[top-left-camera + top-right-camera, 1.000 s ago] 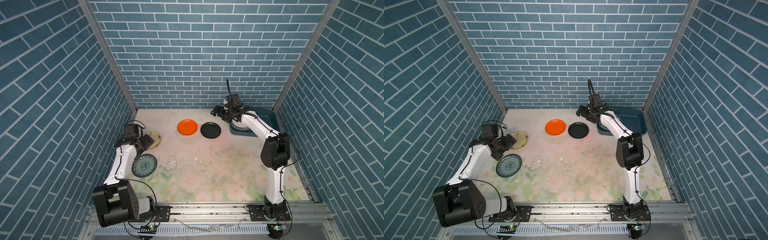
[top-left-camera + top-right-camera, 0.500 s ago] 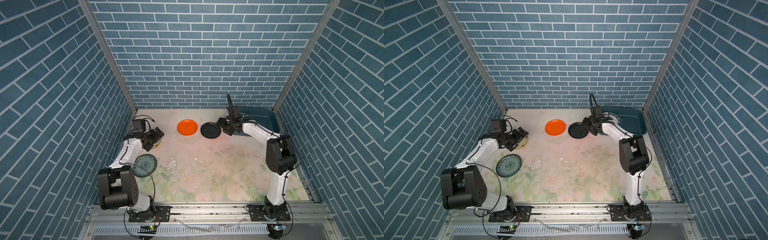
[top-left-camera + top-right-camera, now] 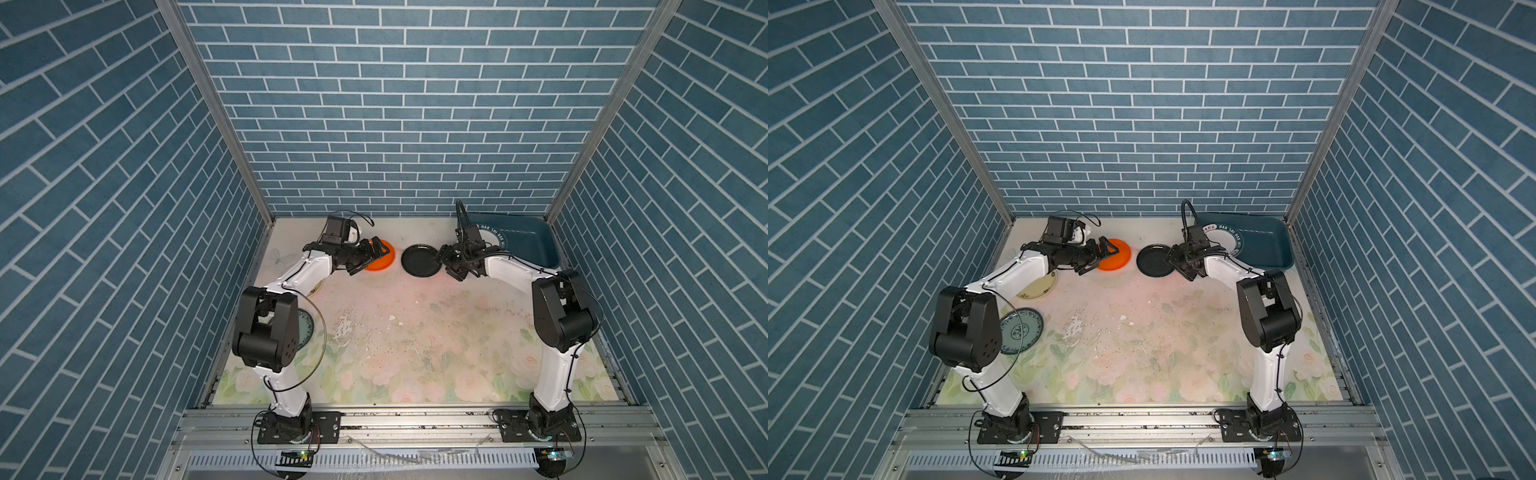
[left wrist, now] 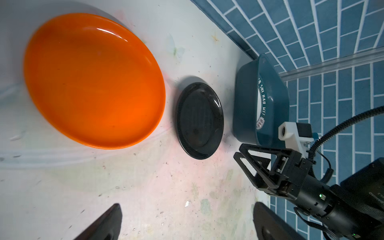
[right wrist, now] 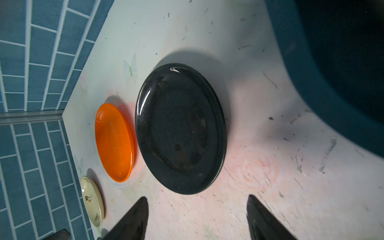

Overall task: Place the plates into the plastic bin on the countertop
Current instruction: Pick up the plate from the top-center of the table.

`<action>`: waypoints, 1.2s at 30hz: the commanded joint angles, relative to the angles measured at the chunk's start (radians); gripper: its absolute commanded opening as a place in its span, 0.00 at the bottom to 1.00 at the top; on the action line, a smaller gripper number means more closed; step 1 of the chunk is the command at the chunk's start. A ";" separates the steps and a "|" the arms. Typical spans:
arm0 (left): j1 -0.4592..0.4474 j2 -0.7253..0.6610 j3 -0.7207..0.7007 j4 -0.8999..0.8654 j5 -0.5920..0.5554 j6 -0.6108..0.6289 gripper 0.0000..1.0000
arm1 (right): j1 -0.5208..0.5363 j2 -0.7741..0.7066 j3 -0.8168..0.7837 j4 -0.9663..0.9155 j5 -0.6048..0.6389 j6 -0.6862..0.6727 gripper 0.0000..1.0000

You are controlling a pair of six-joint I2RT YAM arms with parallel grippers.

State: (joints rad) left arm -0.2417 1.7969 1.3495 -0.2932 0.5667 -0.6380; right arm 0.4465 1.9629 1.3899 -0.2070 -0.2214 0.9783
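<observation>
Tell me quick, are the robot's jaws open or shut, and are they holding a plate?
Left gripper: jaws open, holding nothing, near the orange plate.
Right gripper: jaws open, holding nothing, by the black plate.

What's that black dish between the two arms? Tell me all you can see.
The black plate is round, shallow and glossy, with a raised rim and a smudged well; it looks like plastic or glazed ceramic. It lies flat, upright and empty on the countertop, between the orange plate and the plastic bin, touching neither. The right gripper, open, hangs just short of its rim.
</observation>
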 commanded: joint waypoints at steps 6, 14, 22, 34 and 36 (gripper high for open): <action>-0.022 0.033 0.051 0.028 0.038 -0.016 1.00 | 0.006 0.097 0.056 0.045 0.011 0.065 0.70; -0.033 0.055 0.059 0.059 0.051 -0.047 1.00 | 0.009 0.150 0.095 0.003 0.022 0.076 0.65; -0.033 0.074 0.073 0.067 0.058 -0.054 1.00 | 0.012 0.212 0.151 -0.037 0.016 0.073 0.57; -0.040 0.118 0.086 0.078 0.067 -0.064 1.00 | 0.011 0.270 0.211 -0.101 0.018 0.053 0.35; -0.042 0.136 0.094 0.073 0.070 -0.066 1.00 | 0.010 0.273 0.217 -0.106 0.017 0.052 0.32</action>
State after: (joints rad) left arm -0.2741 1.9034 1.4136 -0.2188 0.6247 -0.7044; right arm 0.4538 2.2051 1.5909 -0.2626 -0.2211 1.0157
